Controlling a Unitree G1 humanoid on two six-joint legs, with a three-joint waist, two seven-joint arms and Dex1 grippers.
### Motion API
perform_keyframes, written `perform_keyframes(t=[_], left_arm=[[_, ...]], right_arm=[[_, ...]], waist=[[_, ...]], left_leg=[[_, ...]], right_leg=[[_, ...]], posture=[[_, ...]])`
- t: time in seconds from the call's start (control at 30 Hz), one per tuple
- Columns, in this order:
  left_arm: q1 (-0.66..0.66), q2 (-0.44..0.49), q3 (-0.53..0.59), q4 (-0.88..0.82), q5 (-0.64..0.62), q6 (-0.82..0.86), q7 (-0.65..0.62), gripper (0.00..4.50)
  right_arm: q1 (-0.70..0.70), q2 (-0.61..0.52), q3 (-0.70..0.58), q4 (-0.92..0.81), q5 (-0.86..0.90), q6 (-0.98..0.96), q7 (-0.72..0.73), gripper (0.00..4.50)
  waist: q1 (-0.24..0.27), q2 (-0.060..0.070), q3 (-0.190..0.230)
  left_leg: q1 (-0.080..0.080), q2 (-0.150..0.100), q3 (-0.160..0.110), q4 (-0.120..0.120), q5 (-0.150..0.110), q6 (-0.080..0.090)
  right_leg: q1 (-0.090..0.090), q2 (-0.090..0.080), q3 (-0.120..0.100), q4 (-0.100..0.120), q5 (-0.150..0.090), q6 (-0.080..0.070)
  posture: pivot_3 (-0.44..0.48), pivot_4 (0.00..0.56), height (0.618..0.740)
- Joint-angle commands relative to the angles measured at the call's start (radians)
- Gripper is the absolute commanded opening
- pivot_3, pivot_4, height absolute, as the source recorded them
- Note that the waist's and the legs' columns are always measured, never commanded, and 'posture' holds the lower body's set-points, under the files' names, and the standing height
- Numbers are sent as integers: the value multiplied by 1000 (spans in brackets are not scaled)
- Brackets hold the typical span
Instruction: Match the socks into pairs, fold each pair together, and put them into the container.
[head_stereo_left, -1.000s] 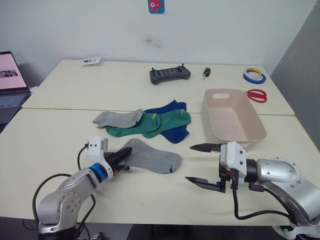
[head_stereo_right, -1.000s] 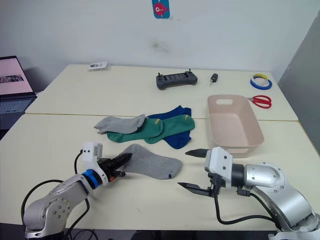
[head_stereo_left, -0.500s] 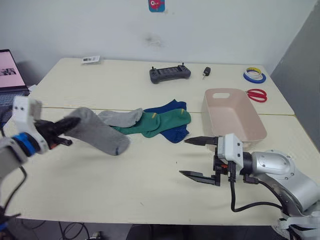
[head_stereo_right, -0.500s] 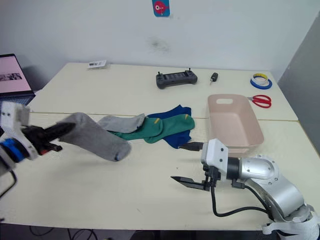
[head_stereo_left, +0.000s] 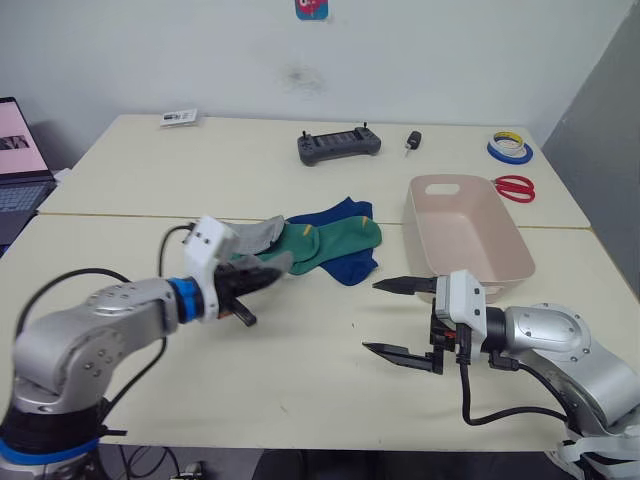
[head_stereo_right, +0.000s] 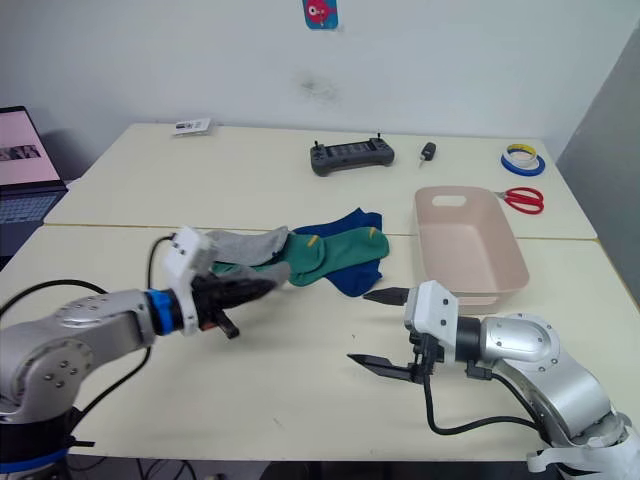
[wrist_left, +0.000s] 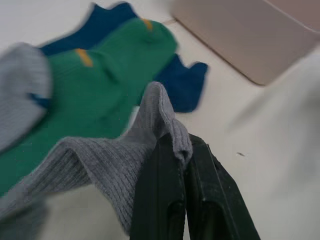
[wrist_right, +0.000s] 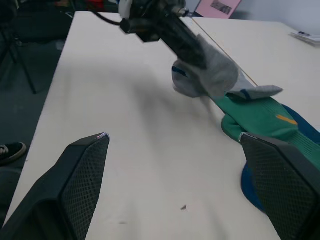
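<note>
My left gripper (head_stereo_left: 268, 270) is shut on a grey sock (wrist_left: 100, 165), pinched at its folded edge right at the near side of the sock pile. The second grey sock (head_stereo_left: 245, 236) lies at the pile's left end. Two green socks (head_stereo_left: 330, 243) with yellow marks overlap in the middle, lying on the blue socks (head_stereo_left: 350, 266). The beige-pink container (head_stereo_left: 465, 240) stands to the right of the pile with nothing in it. My right gripper (head_stereo_left: 373, 317) hovers open in front of the container, with nothing between its fingers.
A dark controller (head_stereo_left: 340, 147) and a small black object (head_stereo_left: 411, 142) lie at the back. Tape rolls (head_stereo_left: 508, 151) and red scissors (head_stereo_left: 513, 189) sit behind the container. A laptop (head_stereo_left: 18, 172) stands at the far left, and a card (head_stereo_left: 180, 118) lies at the back left.
My left gripper lifted the grey sock off the front of the table, swung out to the left, then carried it up to the pile. The right gripper shifted slightly left.
</note>
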Motion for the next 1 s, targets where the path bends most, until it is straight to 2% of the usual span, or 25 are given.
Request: perform_keyframes(t=[0.03,0.27,0.43,0.53,0.7,0.83,0.93,1.0], left_arm=[[10,-54,-97,-47,-13,15,2,15],[-14,-155,-360,27,148,-70,-28,15],[-34,-233,-420,69,199,-126,-53,15],[-48,-252,-434,82,219,-143,-74,640],[-58,-250,-413,64,189,-149,-148,2232],[-58,-171,-354,50,162,-210,-289,3495],[-38,-99,-228,42,113,-272,-389,4486],[-23,-51,-148,69,152,-365,-431,4486]], right_arm=[[23,-29,-49,-57,7,8,-12,4500],[62,-67,-79,-76,8,15,-18,4500],[85,-76,-86,-94,9,22,-24,4500],[95,-80,-91,-102,8,24,-27,4500],[113,-93,-96,-101,-3,14,-17,4500],[114,-100,-95,-93,-11,2,-12,4500],[114,-100,-96,-92,-11,1,-12,4500],[116,-99,-98,-95,-10,1,-13,4500]], waist=[[0,0,0],[2,0,0],[1,0,0],[2,0,0],[2,0,0],[1,0,0],[0,0,0],[0,0,0]], left_leg=[[0,0,0,0,0,0],[1,-1,-1,0,0,0],[0,-1,0,1,0,0],[0,-1,0,1,0,0],[0,-1,0,1,0,0],[0,0,0,1,1,-2],[1,0,-1,1,1,-2],[1,0,-1,1,1,-2]], right_leg=[[0,0,0,0,0,0],[1,0,0,0,0,0],[1,1,0,0,0,0],[1,1,0,0,0,0],[1,1,0,0,0,0],[1,1,0,0,0,0],[1,2,0,0,0,0],[1,2,0,0,0,0]], posture=[[0,150,740],[0,150,740],[0,150,740],[0,150,740],[0,150,740],[0,150,740],[0,150,740],[0,150,740]])
